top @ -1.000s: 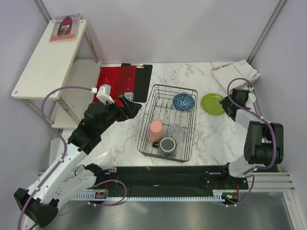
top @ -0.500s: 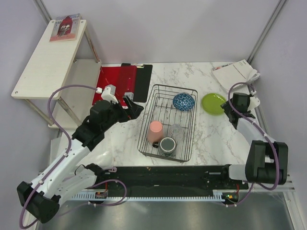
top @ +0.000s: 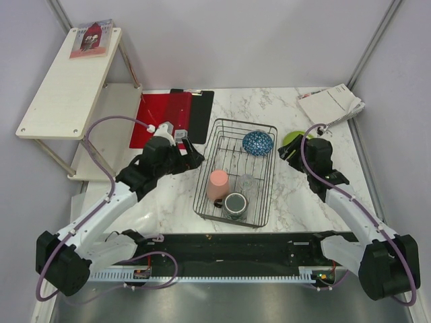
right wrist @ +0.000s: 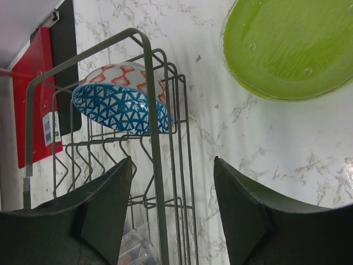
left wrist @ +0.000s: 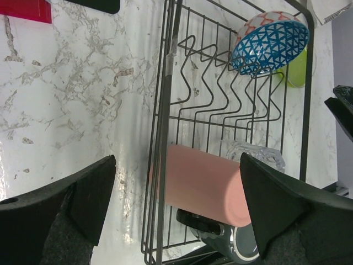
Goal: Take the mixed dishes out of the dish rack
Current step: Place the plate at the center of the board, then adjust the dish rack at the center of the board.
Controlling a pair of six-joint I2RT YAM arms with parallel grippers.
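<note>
The dish rack point(top: 246, 121) stands mid-table. In it lie a blue patterned bowl point(top: 258, 142) at the back, a salmon-pink cup point(top: 217, 186) on end, a clear glass point(top: 247, 183) and a dark grey mug point(top: 236, 204) at the front. The lime-green plate point(top: 296, 136) lies on the table right of the rack. My left gripper point(top: 192, 153) hangs open just left of the rack. In its wrist view the cup point(left wrist: 201, 185) and rack rim point(left wrist: 165, 110) lie between the spread fingers. My right gripper point(top: 288, 153) is open between rack and plate point(right wrist: 292, 49), near the bowl point(right wrist: 121, 99).
A red clipboard point(top: 158, 118) and a black one point(top: 195, 114) lie at the back left. Papers point(top: 331, 104) sit at the back right corner. A white shelf unit point(top: 67, 74) with a book stands to the left.
The left gripper has moved down beside the rack's left side. The right arm has swung in from the far right edge to the gap between plate and rack.
</note>
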